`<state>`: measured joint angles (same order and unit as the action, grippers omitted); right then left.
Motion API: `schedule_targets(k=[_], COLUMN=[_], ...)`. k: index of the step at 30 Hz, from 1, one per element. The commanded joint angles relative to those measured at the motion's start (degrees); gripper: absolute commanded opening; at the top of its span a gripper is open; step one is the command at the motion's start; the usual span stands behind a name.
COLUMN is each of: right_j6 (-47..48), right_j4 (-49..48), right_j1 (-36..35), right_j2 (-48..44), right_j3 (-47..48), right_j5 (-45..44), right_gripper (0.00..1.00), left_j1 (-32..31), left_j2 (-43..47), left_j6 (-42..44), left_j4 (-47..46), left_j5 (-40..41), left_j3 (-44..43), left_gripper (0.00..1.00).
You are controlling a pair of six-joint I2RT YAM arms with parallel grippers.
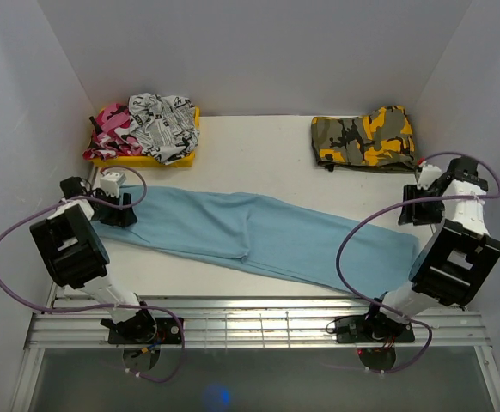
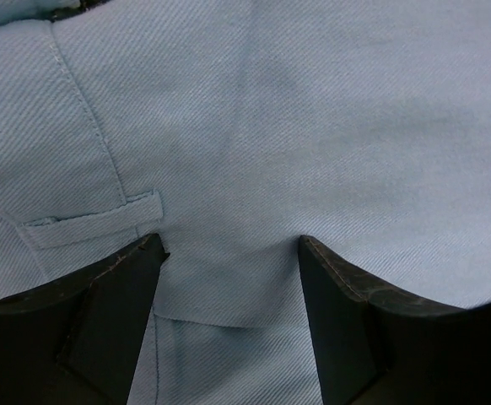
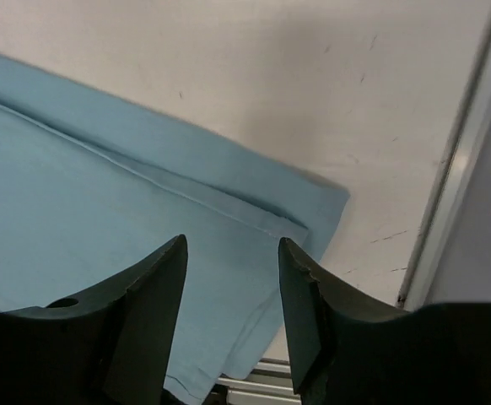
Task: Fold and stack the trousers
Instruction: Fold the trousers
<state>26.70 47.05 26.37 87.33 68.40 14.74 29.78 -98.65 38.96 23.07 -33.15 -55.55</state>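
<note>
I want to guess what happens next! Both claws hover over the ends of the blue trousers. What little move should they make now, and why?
Probably pinch shut. The left gripper has its jaws apart over the waist of the trousers, and the right gripper stands open above the leg hem. Neither seems to hold cloth yet, so gripping both ends comes before any fold.

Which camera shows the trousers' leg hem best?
Right wrist view: the hem sits close, its edge and corner clear beyond the fingers. The top view shows the whole trousers, but that end is small beside the right arm. The left wrist view shows only waist cloth with a belt loop.
</note>
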Motion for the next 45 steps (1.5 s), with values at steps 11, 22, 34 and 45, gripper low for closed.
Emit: schedule_targets(k=[11,22,34,45], right_j6=[-1.46,-2.71,5.12,3.19], right_j4=[-4.68,-1.26,8.76,3.06], right_j1=[-9.57,-12.67,1.75,2.55], right_j2=[22.86,21.41,16.63,22.53], right_j3=[5.65,21.00,11.06,8.24], right_j5=[0.11,2.91,13.99,12.07], right_gripper=[0.41,0.46,0.48,0.44], left_j1=[4.41,4.50,4.50,4.50], left_j2=[-2.25,1.26,3.46,3.20], left_j6=[-8.81,-9.08,-8.38,-7.84], left_j4=[6.29,7.96,6.82,4.88], left_j5=[9.95,7.48,4.32,1.86], left_j3=[-0.88,0.79,2.72,6.86], left_gripper=[0.76,0.76,0.75,0.75])
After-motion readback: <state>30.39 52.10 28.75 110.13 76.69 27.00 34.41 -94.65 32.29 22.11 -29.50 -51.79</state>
